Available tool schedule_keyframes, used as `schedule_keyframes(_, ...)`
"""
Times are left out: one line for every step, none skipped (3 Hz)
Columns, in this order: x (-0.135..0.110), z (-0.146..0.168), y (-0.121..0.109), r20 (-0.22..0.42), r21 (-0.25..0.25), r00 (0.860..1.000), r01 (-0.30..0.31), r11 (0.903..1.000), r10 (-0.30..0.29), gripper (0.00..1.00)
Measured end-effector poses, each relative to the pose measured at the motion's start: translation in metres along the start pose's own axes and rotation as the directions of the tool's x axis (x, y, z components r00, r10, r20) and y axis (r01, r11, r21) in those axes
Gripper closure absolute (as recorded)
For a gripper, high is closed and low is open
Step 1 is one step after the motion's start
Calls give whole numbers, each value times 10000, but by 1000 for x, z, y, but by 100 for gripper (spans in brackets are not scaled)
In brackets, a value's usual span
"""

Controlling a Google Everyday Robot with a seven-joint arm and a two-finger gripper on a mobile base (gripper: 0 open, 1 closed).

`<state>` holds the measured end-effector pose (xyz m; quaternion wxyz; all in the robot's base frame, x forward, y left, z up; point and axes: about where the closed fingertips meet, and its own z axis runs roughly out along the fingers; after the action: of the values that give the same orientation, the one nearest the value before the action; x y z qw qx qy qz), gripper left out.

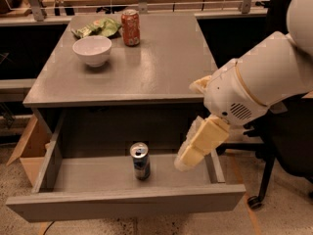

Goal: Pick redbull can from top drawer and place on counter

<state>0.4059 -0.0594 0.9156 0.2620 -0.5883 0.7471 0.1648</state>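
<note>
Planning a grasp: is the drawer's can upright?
Upright: slim blue-and-silver can stands in grey drawer, silver top up; cream claw to its right.

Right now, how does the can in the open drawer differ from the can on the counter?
The redbull can is slim and blue-and-silver; the soda can is wider and orange-red. The redbull can stands in the open top drawer; the soda can stands on the counter. Both are upright. The end effector hangs over the drawer's right side, apart from both cans.

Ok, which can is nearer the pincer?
The slim blue-and-silver redbull can in the top drawer, where the pincer hangs; the orange-red soda can stands far back on the counter.
</note>
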Motion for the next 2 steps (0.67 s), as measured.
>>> schedule_keyframes(9,12,-1,161,28,9992,-362,9993,361,0)
schedule_keyframes(28,44,-2,404,-100,9943,-980,9951,984,0)
